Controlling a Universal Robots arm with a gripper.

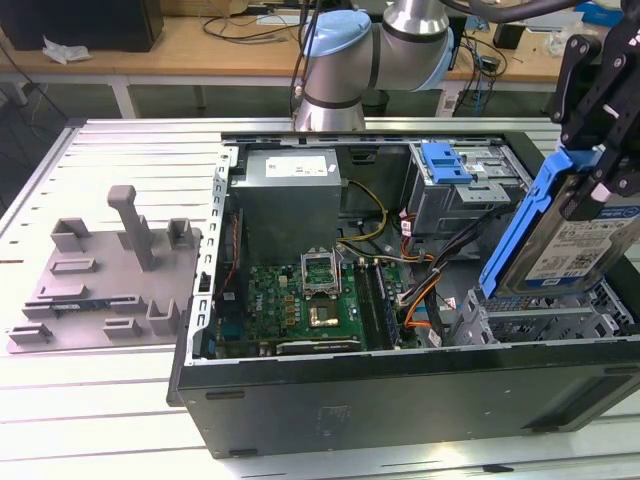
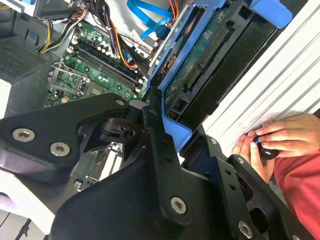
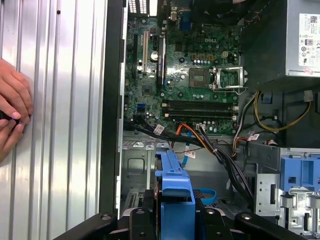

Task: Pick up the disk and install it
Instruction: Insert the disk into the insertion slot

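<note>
Gripper (image 1: 596, 172) about half open on disk (image 1: 572, 248), held edge-up over drive cage (image 1: 530, 322), prob to line up w/ bay.

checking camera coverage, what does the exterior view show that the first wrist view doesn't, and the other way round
The exterior view adds the grey fixture plate beside the computer case, and the labelled face of the disk, held in the gripper. The first wrist view adds a person's hands on the slatted table. Both share the motherboard, the power supply and the disk's blue carrier.
</note>
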